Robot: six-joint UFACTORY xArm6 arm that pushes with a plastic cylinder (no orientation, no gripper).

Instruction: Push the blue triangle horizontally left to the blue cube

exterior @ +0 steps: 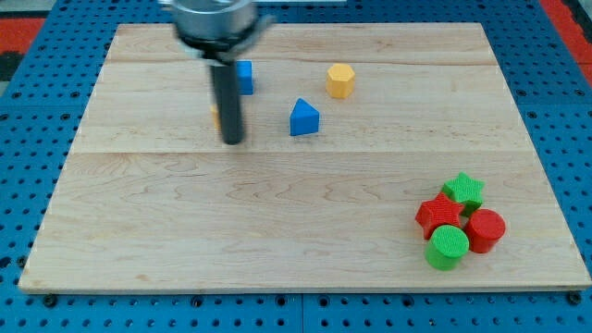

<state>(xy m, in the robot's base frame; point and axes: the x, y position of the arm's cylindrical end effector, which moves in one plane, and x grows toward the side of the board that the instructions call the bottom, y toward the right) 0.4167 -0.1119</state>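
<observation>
My tip [232,141] is seen resting on the wooden board [277,240]. Nothing is held by it, because it is only a plain rod with no jaws to open or shut.

The blue triangle [303,117] is found to the view's right of my tip, near it but not touching. The blue cube [244,77] is seen just behind the rod, up toward the view's top, and part of it is hidden. A small bit of orange [215,117] is seen peeking out on the view's left of the rod; its shape cannot be told.

The blue triangle looks small, light and hard. It will likely be slid easily on the smooth wood, and it may be spun if it is touched at a corner. It should be pushed on the flat side facing the view's right, in the middle.

A yellow block [340,80] is seen further to the right. Two red blocks [485,228] and two green blocks [448,247] are bunched far off, toward the view's bottom right.
</observation>
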